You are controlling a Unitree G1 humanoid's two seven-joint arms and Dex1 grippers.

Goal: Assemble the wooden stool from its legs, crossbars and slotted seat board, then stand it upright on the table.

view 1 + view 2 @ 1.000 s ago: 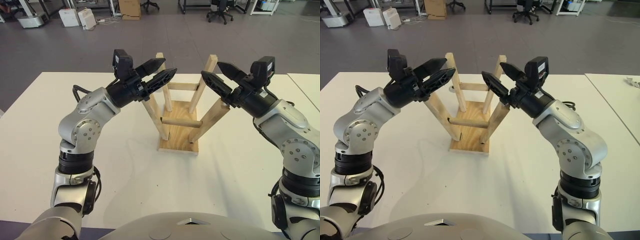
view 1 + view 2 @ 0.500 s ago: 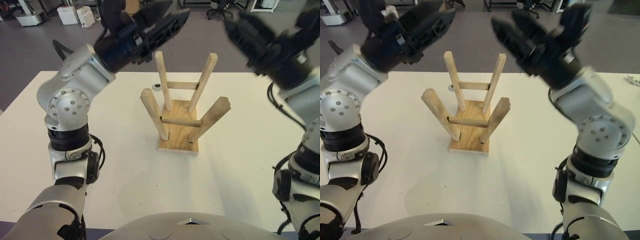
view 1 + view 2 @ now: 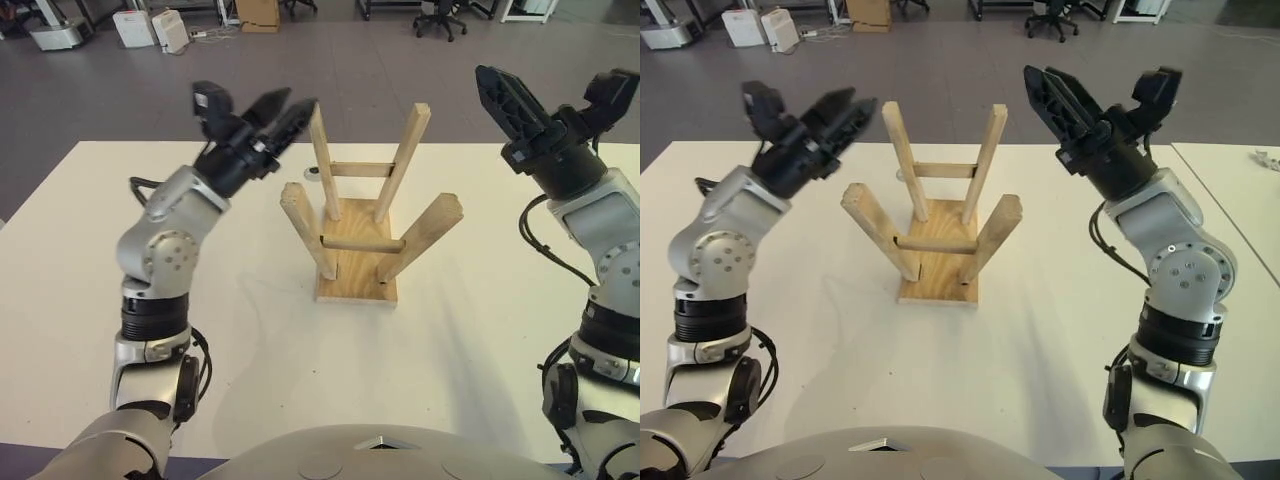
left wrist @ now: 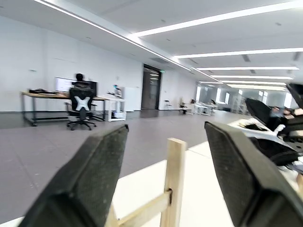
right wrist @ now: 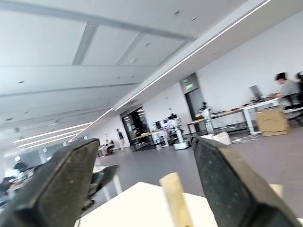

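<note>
White rectangular table (image 3: 250, 340) carries the pale wooden stool (image 3: 362, 243) upside down near its middle, seat board flat, four legs up. Left black two-finger gripper (image 3: 297, 101) hangs just left of the stool's far legs, partly open, empty. Right black two-finger gripper (image 3: 1100, 85) is right of the stool, well apart, spread wide, empty.

You are seeing a small round thing (image 3: 313, 173) sitting on the bench (image 3: 480, 330) behind the stool (image 3: 358, 285), half hidden by a leg (image 3: 323, 150) and too small to identify. In the left wrist view, the bottom edge is cutting off a wooden post (image 4: 174, 184) and the left end effector's (image 3: 298, 100) blurred fingers (image 4: 85, 189). The right wrist view's post tip (image 5: 176, 203) is blurring too.
</note>
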